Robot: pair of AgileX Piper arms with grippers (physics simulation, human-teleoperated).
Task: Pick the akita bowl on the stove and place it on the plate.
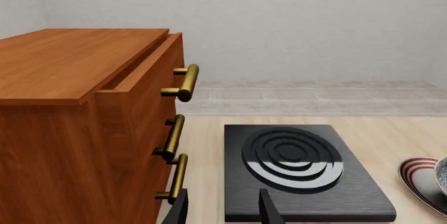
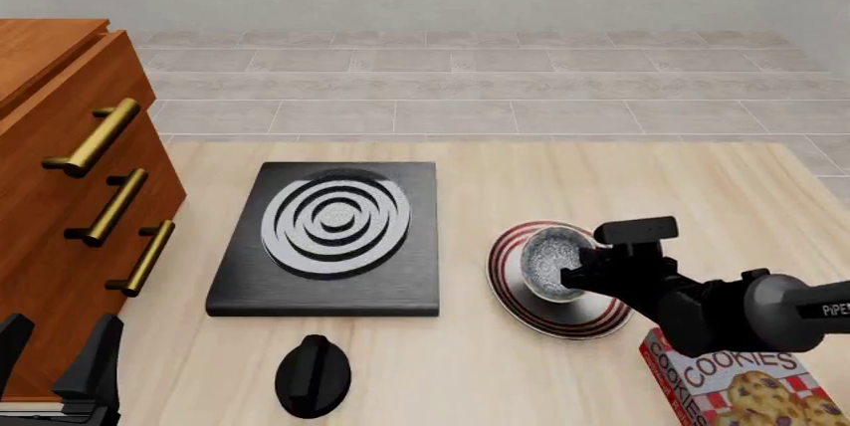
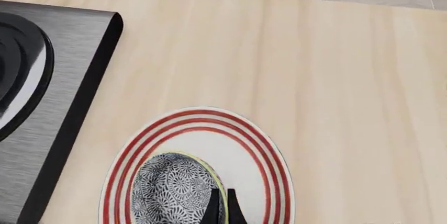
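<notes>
The akita bowl (image 2: 547, 261), speckled grey-white inside, sits on the white plate (image 2: 519, 297) with dark red rings, right of the stove (image 2: 332, 237). My right gripper (image 2: 584, 272) is at the bowl's right rim. In the right wrist view its thin fingers (image 3: 213, 209) stand nearly together on the rim of the bowl (image 3: 171, 190), over the plate (image 3: 258, 156). My left gripper (image 2: 54, 356) is open and holds nothing at the table's near left corner. From the left wrist view, the gripper (image 1: 223, 211) points at the stove (image 1: 300, 171), whose burner rings are bare.
A wooden cabinet (image 2: 54, 207) with brass drawer handles stands at the left, its top drawer (image 1: 140, 72) slightly open. A black round knob (image 2: 313, 374) lies in front of the stove. A red cookie box (image 2: 743, 386) lies at the near right, under my right arm.
</notes>
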